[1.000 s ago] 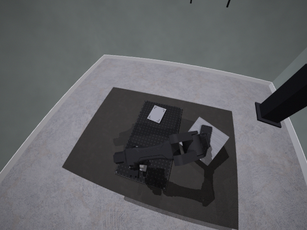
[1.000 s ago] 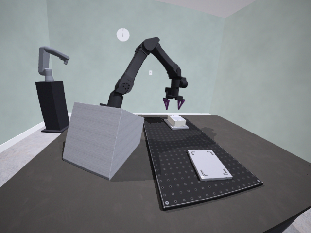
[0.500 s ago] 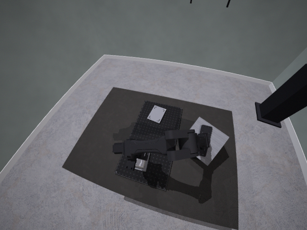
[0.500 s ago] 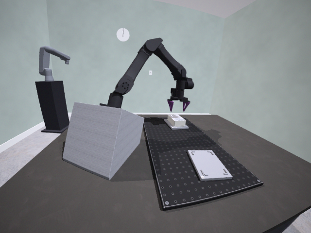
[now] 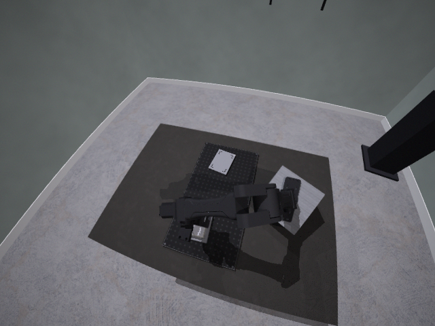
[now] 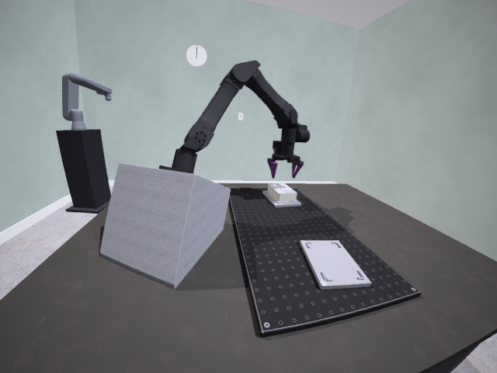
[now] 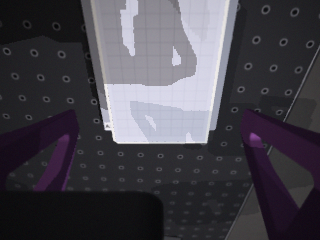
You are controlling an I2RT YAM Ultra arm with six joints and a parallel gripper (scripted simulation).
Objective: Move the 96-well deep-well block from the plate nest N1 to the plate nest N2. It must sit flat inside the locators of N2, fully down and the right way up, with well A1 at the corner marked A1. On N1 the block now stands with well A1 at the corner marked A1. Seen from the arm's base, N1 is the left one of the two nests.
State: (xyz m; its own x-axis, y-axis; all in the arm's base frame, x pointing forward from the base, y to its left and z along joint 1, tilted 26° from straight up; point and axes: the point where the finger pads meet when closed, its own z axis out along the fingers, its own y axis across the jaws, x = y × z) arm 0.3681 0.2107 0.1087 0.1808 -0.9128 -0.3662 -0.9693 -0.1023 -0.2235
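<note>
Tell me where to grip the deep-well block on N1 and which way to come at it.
Grip the deep-well block from straight above, one finger on each long side wall. It stands upright in its nest, whose locators crowd its foot, so only the upper walls are free. The open gripper hangs above it, and in the wrist view its fingers look spread wider than the block's short width.

arm [image 6: 224, 94] arched, end effector [image 6: 285, 169] downward (fingers wide apart)
</note>
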